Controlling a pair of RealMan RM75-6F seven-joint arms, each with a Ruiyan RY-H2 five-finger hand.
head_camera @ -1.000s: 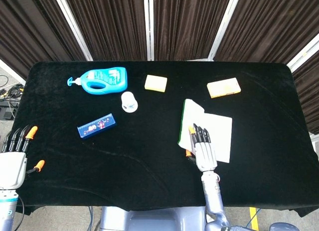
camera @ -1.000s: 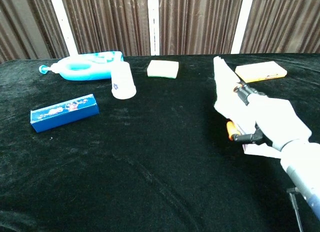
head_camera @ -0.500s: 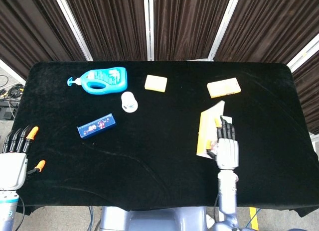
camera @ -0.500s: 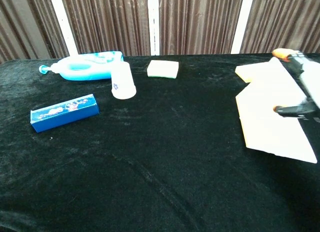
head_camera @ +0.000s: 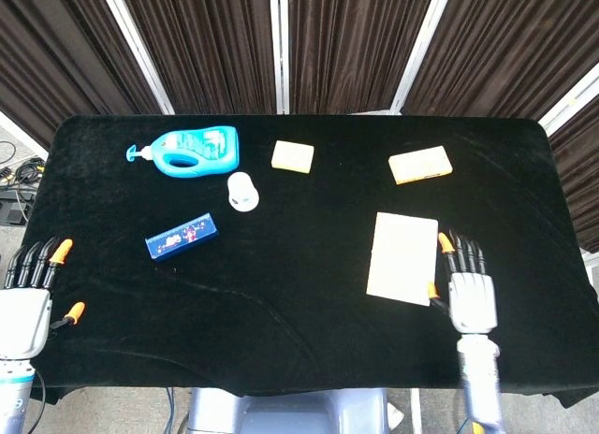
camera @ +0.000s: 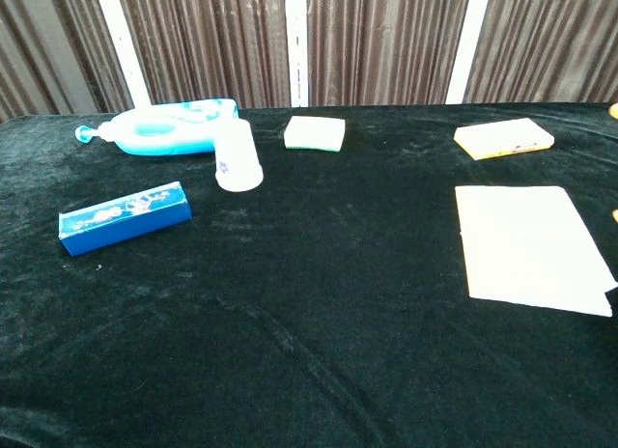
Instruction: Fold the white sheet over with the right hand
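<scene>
Matt black velvety cloth [camera: 319, 322] bears a smooth paper white sheet [camera: 526, 245] and a glossy plastic bottle [head_camera: 192, 151].

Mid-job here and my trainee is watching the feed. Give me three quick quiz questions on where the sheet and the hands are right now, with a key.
1. True or false: the right hand is holding the white sheet.
2. Which thing lies just beyond the sheet's far edge: (a) the orange sponge, (b) the blue box, (c) the white cup?
3. How does the sheet lie?

Key
1. False; the hand is beside the sheet's right edge with fingers spread, holding nothing.
2. (a)
3. Flat on the black table.
</scene>
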